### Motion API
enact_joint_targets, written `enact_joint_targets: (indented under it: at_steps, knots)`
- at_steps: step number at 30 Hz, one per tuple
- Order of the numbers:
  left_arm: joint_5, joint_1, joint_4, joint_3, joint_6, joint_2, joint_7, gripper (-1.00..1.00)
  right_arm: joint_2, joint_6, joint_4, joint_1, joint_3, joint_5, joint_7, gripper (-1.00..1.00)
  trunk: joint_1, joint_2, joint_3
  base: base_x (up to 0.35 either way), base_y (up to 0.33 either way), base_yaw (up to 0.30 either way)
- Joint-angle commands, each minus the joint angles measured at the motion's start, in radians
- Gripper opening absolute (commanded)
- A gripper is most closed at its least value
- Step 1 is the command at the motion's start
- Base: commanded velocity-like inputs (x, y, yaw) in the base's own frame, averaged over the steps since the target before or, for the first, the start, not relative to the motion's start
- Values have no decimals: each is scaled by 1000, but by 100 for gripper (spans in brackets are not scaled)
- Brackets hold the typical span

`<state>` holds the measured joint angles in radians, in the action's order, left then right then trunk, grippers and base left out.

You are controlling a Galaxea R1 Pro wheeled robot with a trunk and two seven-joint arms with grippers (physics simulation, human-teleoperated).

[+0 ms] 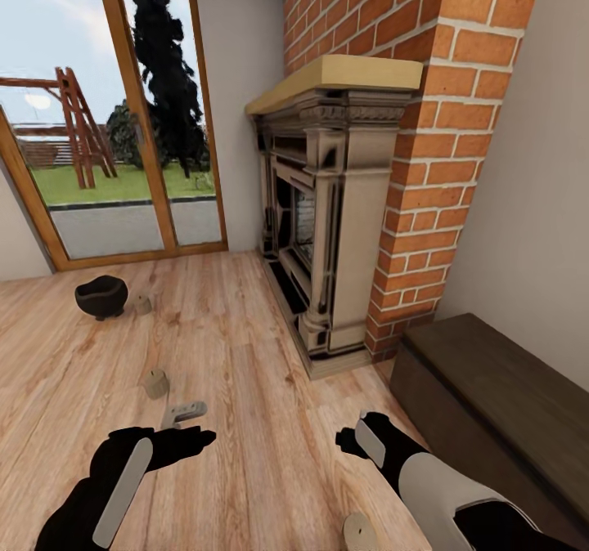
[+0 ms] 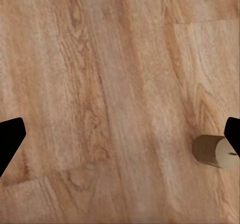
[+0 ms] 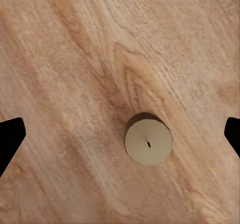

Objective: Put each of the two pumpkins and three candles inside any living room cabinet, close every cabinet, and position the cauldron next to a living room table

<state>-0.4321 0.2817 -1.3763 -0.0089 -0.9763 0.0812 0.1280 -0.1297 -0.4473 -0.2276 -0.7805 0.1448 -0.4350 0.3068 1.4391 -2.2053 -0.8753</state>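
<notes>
My right jaws [image 3: 120, 134] hang spread wide above a candle [image 3: 148, 142] standing upright on the wood floor [image 3: 75, 59] between them, my left jaws [image 2: 120, 136] equally apart with the same candle [image 2: 216, 151] seen just beside one fingertip, the cauldron [image 1: 101, 296] well beyond.

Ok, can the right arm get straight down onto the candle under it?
Probably yes: the candle stands upright on bare wood floor between the open right tool's fingers, nothing around it.

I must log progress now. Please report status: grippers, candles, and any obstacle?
Left gripper open, empty. Right gripper open above a candle standing on the floor. Two more candles and cauldron on floor. Cabinet closed. No obstacle.
</notes>
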Motion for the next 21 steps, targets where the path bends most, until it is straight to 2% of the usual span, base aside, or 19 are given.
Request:
enact_joint_targets:
  at_steps: [1,7,10,12,14,16,18,21]
  knots:
    - [-9,1,-1,-2,-4,0,10,100,1,-5,-2,0,9,-11,7,100,4,-8,-4,0,0,0]
    - [30,1,-1,-3,-4,-4,11,100,-1,-8,-2,0,9,-10,4,100,27,-50,-23,0,0,0]
    - [84,2,1,-3,-4,-6,18,100,-2,-38,-2,0,10,-10,4,100,38,-71,-32,0,0,0]
    - [105,2,2,-5,-4,-12,36,100,-2,-60,-2,0,10,-10,5,100,46,-85,-39,0,0,0]
    - [116,2,3,-8,-4,-27,57,100,-2,-73,-2,0,10,-10,6,100,54,-99,-45,0,0,0]
    - [127,1,7,-15,-4,-72,105,100,-2,-85,-1,0,9,-11,15,100,61,-113,-51,0,0,0]
    - [129,1,7,-29,-4,-88,136,100,-3,-87,-2,0,9,-11,37,100,69,-127,-57,0,0,0]
    - [128,1,8,-49,-4,-97,165,100,-4,-86,-3,0,9,-11,73,100,80,-148,-67,0,0,0]
